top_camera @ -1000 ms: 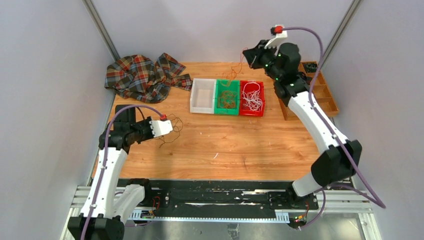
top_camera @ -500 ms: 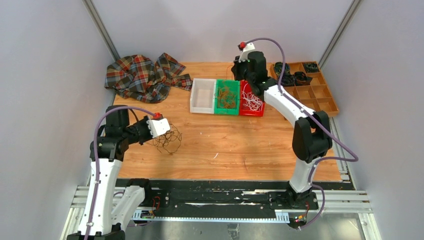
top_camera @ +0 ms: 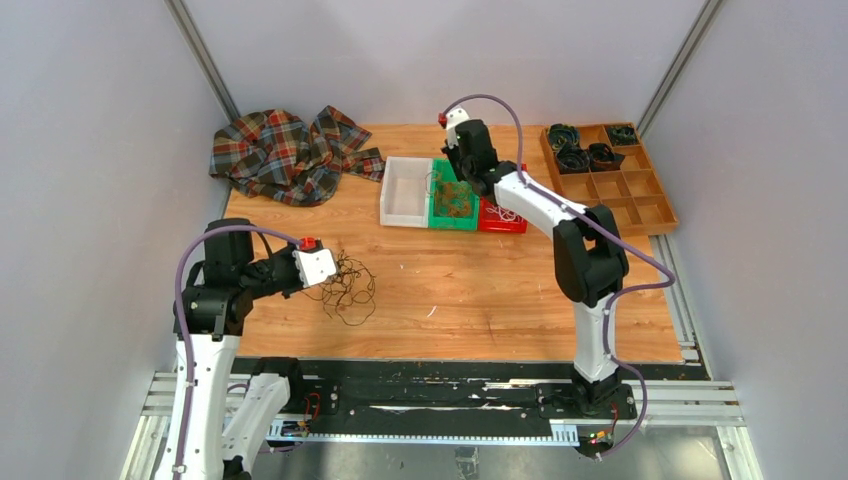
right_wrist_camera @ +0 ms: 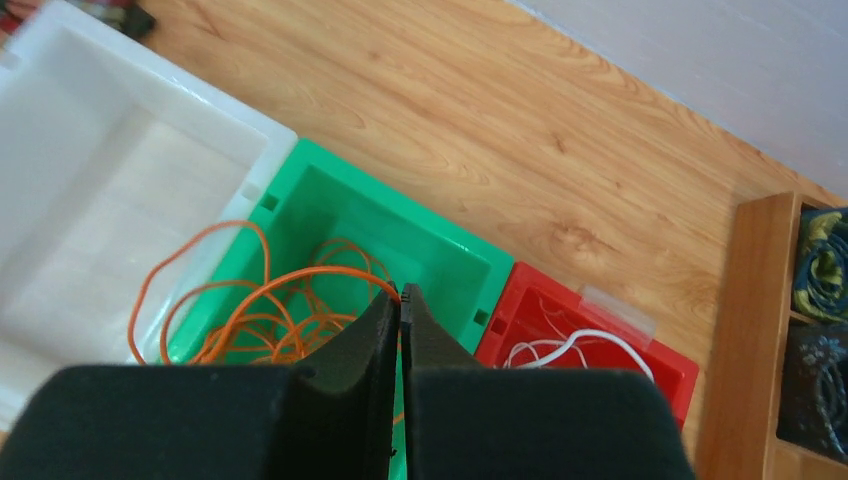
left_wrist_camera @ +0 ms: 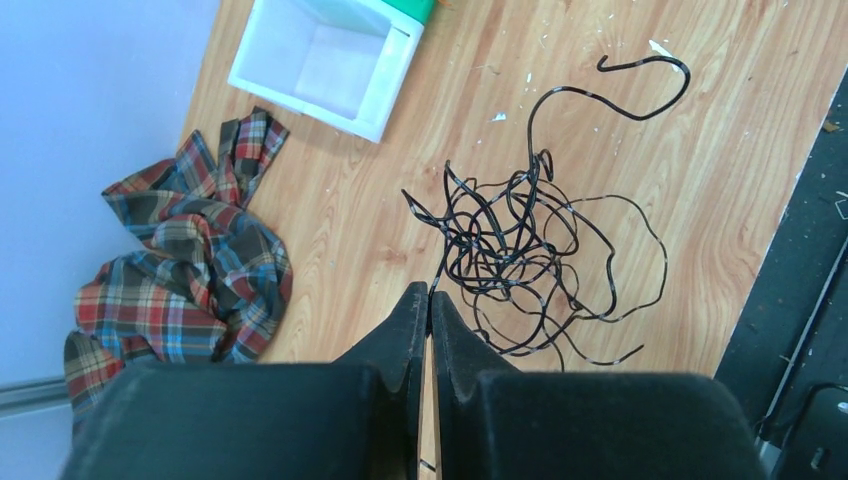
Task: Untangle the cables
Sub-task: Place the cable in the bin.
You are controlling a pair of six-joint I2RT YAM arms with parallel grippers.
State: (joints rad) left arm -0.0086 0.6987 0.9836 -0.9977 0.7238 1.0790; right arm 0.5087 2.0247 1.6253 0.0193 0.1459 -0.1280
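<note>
Over the green plastic bin [right_wrist_camera: 430, 235]: your right gripper [right_wrist_camera: 400, 292] is pinched closed on a thin copper-orange cable [right_wrist_camera: 260, 300], whose loops hang into the bin.
Left side of the wooden tabletop [left_wrist_camera: 620, 150]: your left gripper [left_wrist_camera: 430, 290] is closed, apparently nipping one strand of a tangled thin black cable [left_wrist_camera: 520, 250] hanging in the air.
Do it well: lower the orange until its slack rests inside the walls before releasing. Draw the black strand slowly, or the knot may cinch.
</note>
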